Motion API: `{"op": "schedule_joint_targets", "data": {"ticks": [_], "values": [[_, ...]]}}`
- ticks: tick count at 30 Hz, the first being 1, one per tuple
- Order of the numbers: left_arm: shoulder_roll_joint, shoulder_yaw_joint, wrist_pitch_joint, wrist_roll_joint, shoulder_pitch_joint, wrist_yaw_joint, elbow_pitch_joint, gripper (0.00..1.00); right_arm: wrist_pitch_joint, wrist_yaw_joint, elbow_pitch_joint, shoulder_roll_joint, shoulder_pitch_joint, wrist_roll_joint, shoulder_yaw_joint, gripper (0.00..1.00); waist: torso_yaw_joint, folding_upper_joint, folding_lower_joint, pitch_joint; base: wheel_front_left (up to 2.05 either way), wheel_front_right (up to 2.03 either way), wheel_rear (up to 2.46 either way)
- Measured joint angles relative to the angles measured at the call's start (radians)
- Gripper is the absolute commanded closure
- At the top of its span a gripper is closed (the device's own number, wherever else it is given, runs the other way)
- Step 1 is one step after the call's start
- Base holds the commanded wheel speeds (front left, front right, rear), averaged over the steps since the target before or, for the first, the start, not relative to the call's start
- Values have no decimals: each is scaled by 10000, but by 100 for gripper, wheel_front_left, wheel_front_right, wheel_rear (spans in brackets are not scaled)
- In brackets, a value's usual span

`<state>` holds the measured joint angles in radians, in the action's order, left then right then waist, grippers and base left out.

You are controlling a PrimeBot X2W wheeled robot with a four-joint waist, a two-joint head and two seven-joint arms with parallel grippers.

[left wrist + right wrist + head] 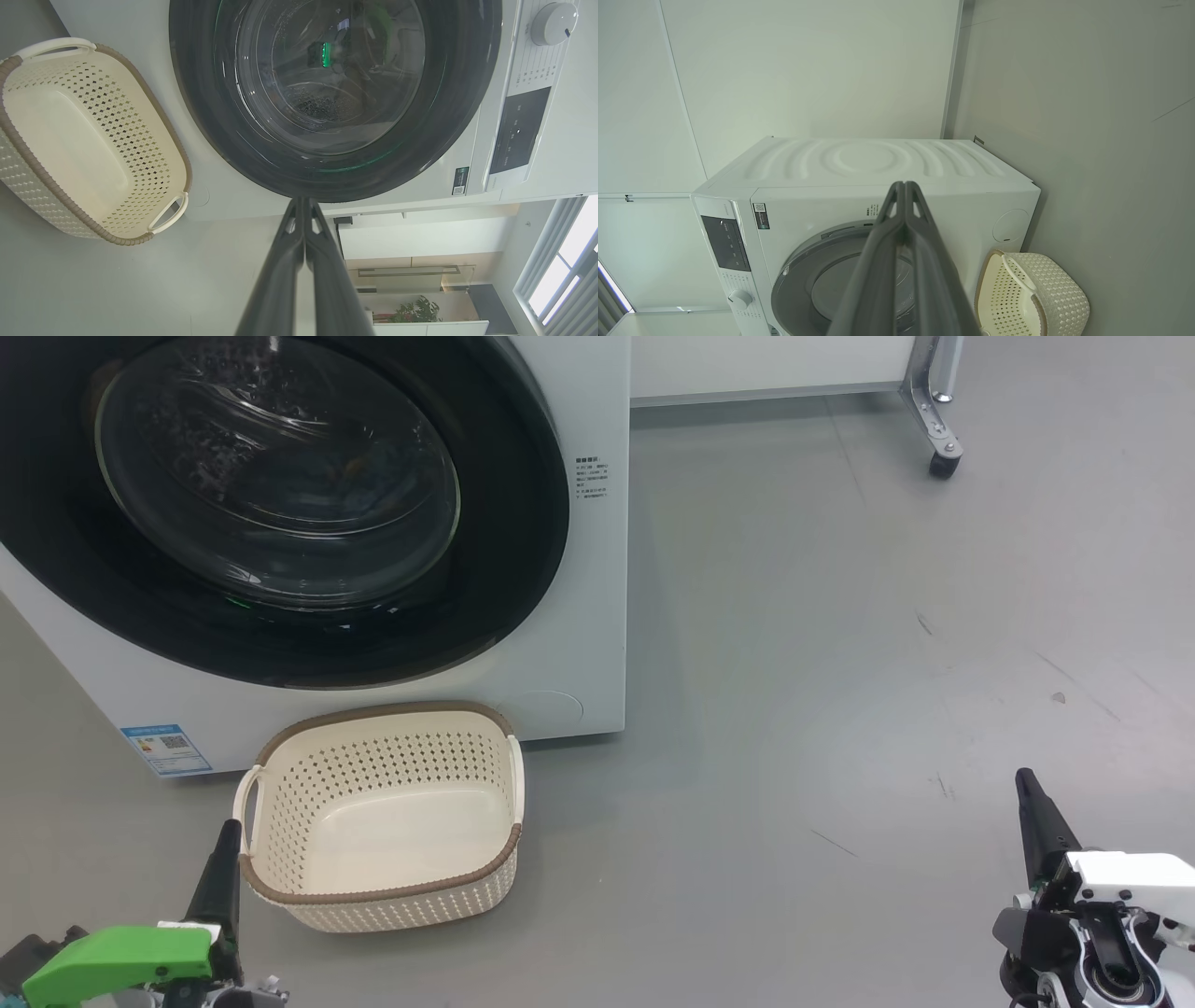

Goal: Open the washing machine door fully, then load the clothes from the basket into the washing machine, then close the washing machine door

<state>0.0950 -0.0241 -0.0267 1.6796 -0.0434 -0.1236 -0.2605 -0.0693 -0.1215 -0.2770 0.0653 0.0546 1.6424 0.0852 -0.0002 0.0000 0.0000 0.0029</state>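
Seemingly all done: washing machine door (pixel 280 513) sits shut against the washing machine (pixel 597 616), basket (pixel 392 840) bare on floor just in front, L gripper (pixel 303 207) & R gripper (pixel 903 189) both w/ fingers pressed together on nothing; risk = latch not fully caught, door could drift back open.

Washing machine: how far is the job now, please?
It looks finished. Done: the basket is empty and the washing machine door is shut. In hand: nothing; the left gripper and right gripper are shut and empty. Left: nothing visible, though clothes behind the glass are unclear.
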Motion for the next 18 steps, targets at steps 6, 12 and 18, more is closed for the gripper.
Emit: {"op": "schedule_joint_targets", "data": {"ticks": [6,12,18], "values": [[0,8,-2,0,-7,-2,-19,100,-6,0,-13,0,0,0,6,100,0,0,0,-1,0,0,0],[0,15,-33,0,-12,-2,-63,100,-17,0,-33,0,1,0,12,100,1,0,0,-1,0,0,0],[0,21,-33,0,-19,-2,-81,100,-19,0,-33,0,2,0,15,100,1,0,1,-2,0,0,0]]}}
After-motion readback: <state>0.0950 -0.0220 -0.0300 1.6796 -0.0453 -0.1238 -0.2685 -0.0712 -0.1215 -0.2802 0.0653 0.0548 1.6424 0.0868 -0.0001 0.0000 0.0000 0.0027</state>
